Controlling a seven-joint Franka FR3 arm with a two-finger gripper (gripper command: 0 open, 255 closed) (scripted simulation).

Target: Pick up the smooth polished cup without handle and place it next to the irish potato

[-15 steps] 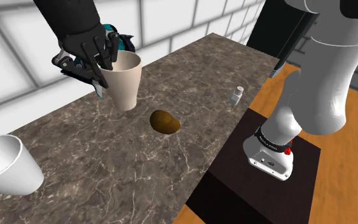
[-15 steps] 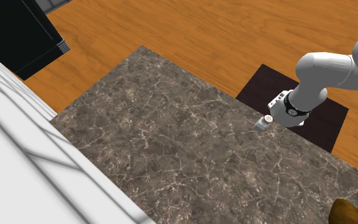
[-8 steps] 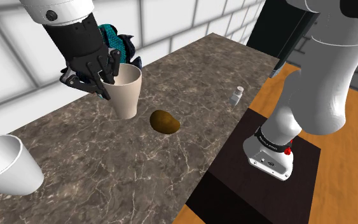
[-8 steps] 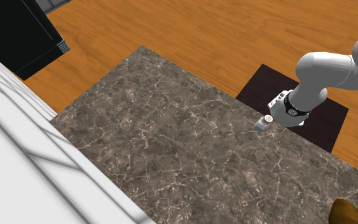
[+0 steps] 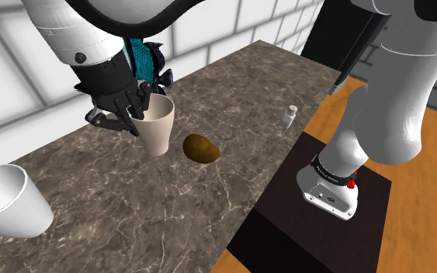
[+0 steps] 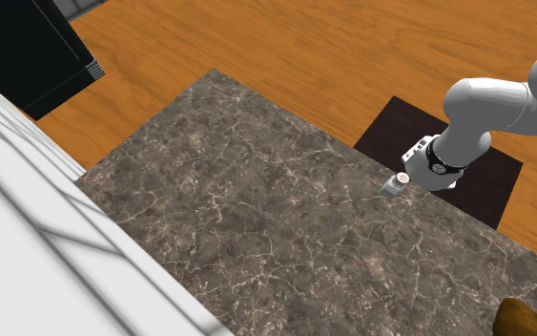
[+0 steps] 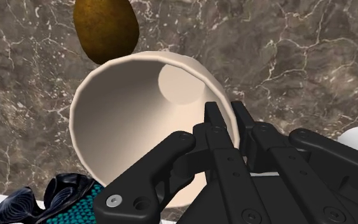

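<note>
Your gripper [image 5: 136,116] clasps the beige handleless cup [image 5: 157,128] by its rim, one finger inside. Cup upright, just beside the potato [image 5: 201,147], on its shoulder-view left; withdrawal path runs straight up the cup's axis.

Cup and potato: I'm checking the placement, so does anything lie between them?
Nothing. In the shoulder view, a narrow strip of bare marbled countertop separates the cream cup from the brown potato.

I found the cup [image 5: 157,128] smooth, cream and matt. My claw [image 7: 227,118] was matt black (material unclear). The counter [image 5: 170,209] resembled polished veined stone; the potato [image 5: 201,148] dull-skinned; the floor [image 6: 304,48] wood-grained.
</note>
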